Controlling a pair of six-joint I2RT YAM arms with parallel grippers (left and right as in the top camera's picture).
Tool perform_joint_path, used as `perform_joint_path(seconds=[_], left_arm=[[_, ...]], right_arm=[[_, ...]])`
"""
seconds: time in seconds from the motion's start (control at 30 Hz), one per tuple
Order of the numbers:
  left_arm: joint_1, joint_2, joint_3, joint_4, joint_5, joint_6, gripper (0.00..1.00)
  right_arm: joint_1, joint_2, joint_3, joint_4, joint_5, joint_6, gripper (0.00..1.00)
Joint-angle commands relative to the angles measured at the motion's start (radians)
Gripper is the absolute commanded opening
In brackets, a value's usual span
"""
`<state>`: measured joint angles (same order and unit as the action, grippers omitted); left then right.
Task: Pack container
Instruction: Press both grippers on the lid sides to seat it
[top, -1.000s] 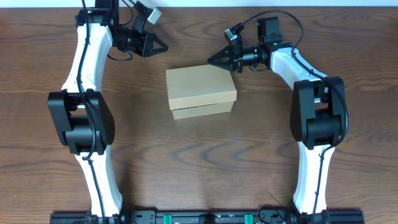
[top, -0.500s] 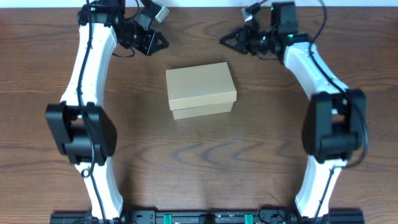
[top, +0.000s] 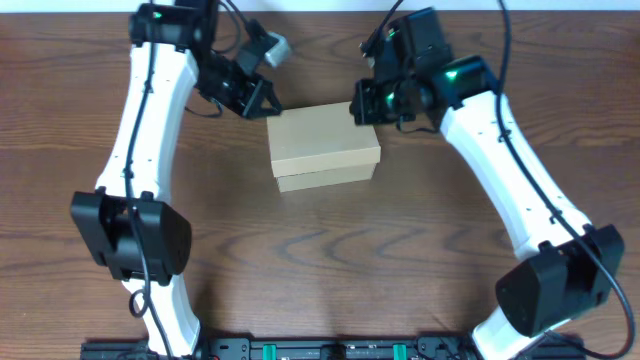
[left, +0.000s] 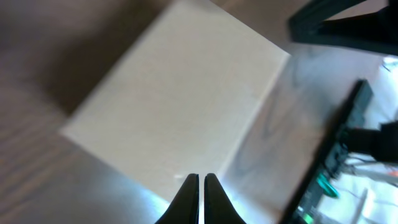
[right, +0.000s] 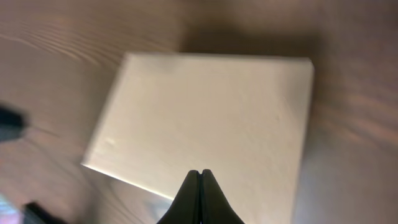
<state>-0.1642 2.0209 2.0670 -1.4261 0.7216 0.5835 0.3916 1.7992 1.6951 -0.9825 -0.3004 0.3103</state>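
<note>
two closed grippers (top: 267, 104) (top: 358, 109) at container (top: 323, 147) corners

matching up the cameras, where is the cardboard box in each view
Overhead: the cardboard box sits upper centre, lid closed.
Left wrist: it fills the middle, turned at an angle, beyond the shut left gripper.
Right wrist: it fills the centre, beyond the shut right gripper.
Shared landmark: the dark wood table around the box.

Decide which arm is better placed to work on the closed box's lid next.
Probably right: the right fingers, shut, hang well in over the container lid, while the left fingers, also shut, reach only its edge. A close call.
</note>
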Motion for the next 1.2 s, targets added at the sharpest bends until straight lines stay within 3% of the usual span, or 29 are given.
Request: perform_joint_path(seconds=[0.0,0.2,0.33,0.73,1.17], left_arm=[[-0.035,-0.003,-0.008,-0.037,-0.027,0.003,0.06],[-0.071,-0.003,-0.156,-0.028,-0.103,-0.040,0.06],[-0.071,-0.004,-0.276,0.035,-0.101,-0.069,0.06],[-0.087,-0.003,-0.372,0.108,-0.177,-0.095,0.06],[-0.092,-0.003,-0.506,0.221,-0.255,-0.169,0.06]], right_arm=[[0.017,0.006,0.003,-0.045,0.188,0.048,0.01],[0.021,0.019,-0.016,-0.126,0.249,0.079,0.02],[0.029,0.019,-0.101,-0.058,0.229,0.079,0.02],[0.054,0.019,-0.306,0.121,0.221,0.095,0.01],[0.054,0.019,-0.336,0.161,0.222,0.093,0.02]])
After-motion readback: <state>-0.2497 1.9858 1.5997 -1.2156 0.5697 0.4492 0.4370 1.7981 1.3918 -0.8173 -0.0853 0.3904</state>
